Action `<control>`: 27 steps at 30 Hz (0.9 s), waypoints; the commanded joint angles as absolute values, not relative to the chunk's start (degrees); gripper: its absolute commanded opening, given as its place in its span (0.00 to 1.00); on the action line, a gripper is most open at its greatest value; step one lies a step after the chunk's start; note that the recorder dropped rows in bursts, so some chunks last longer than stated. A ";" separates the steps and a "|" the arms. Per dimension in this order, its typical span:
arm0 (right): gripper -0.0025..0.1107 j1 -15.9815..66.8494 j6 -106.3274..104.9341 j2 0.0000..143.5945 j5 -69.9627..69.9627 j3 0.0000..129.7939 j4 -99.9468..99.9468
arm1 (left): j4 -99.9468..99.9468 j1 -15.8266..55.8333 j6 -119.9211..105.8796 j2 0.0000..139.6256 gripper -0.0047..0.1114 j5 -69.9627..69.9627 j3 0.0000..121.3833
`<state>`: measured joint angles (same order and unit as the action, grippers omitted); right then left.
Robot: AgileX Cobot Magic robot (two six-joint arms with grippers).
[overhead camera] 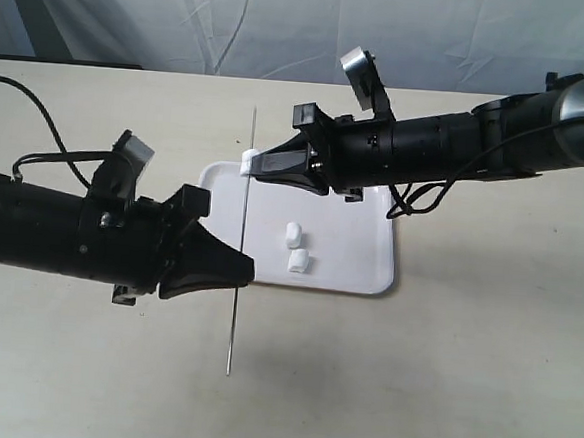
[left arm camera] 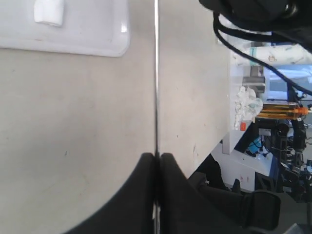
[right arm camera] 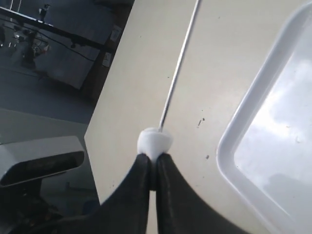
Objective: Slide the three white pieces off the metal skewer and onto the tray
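Observation:
The thin metal skewer (overhead camera: 243,226) runs front to back along the tray's left edge, and my left gripper (overhead camera: 246,273) is shut on it near its middle; the left wrist view shows the skewer (left arm camera: 156,73) pinched at the tips of the left gripper (left arm camera: 157,157). My right gripper (overhead camera: 251,165) is shut on one white piece (overhead camera: 249,160) still threaded on the rod, also seen as the white piece (right arm camera: 155,142) at the right gripper (right arm camera: 154,157) with the skewer (right arm camera: 178,66) beyond. Two other white pieces (overhead camera: 294,233) (overhead camera: 298,262) lie on the white tray (overhead camera: 368,274).
The tray's rim (right arm camera: 243,117) lies just beside the held piece. One loose piece (left arm camera: 48,10) and the tray corner (left arm camera: 117,46) show in the left wrist view. The table edge and lab clutter (left arm camera: 263,107) lie beyond. A black cable (overhead camera: 39,111) trails behind the left arm.

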<state>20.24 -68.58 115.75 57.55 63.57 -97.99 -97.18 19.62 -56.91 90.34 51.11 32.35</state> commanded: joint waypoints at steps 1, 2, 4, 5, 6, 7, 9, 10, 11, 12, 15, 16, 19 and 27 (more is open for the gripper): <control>0.02 20.16 -69.58 115.50 51.72 63.72 -99.95 | -94.88 23.36 -56.34 89.95 0.04 54.20 32.14; 0.02 20.16 -69.58 115.50 51.03 63.72 -99.95 | -94.98 24.61 -56.08 89.95 0.04 53.92 32.14; 0.02 20.16 -69.58 115.50 49.72 63.97 -99.95 | -94.98 26.84 -54.95 89.95 0.04 53.82 32.14; 0.02 20.16 -69.58 115.50 49.20 63.95 -99.95 | -94.98 28.04 -54.39 89.95 0.04 53.70 32.14; 0.02 20.16 -69.58 115.50 48.62 64.24 -99.95 | -94.55 29.38 -53.33 89.95 0.04 53.31 32.14; 0.02 20.16 -69.58 115.50 48.17 64.49 -99.95 | -93.92 30.12 -52.46 89.95 0.04 52.67 31.87; 0.02 20.16 -69.58 115.50 47.65 65.56 -99.95 | -92.48 31.61 -50.98 89.95 0.04 50.45 30.68; 0.02 20.16 -69.58 115.50 47.35 66.05 -99.95 | -92.37 31.72 -50.98 89.95 0.04 49.64 29.97; 0.02 20.16 -69.40 115.50 46.83 66.53 -99.95 | -92.34 31.89 -50.98 89.95 0.04 49.16 29.16; 0.02 20.16 -69.40 115.50 45.94 67.08 -99.95 | -92.70 31.89 -50.98 89.95 0.04 48.78 27.87; 0.02 20.16 -69.40 115.50 41.35 68.47 -99.95 | -93.44 31.89 -51.58 89.95 0.04 48.88 25.29; 0.02 20.16 -69.40 115.50 40.37 68.71 -99.95 | -93.44 31.89 -51.72 89.95 0.04 48.88 24.56; 0.02 20.16 -69.21 115.50 41.81 68.76 -98.66 | -95.29 31.89 -54.64 89.95 0.04 48.17 23.09; 0.16 20.16 -58.36 115.50 43.90 68.76 -77.70 | -99.74 27.96 -60.55 89.95 0.04 43.42 23.00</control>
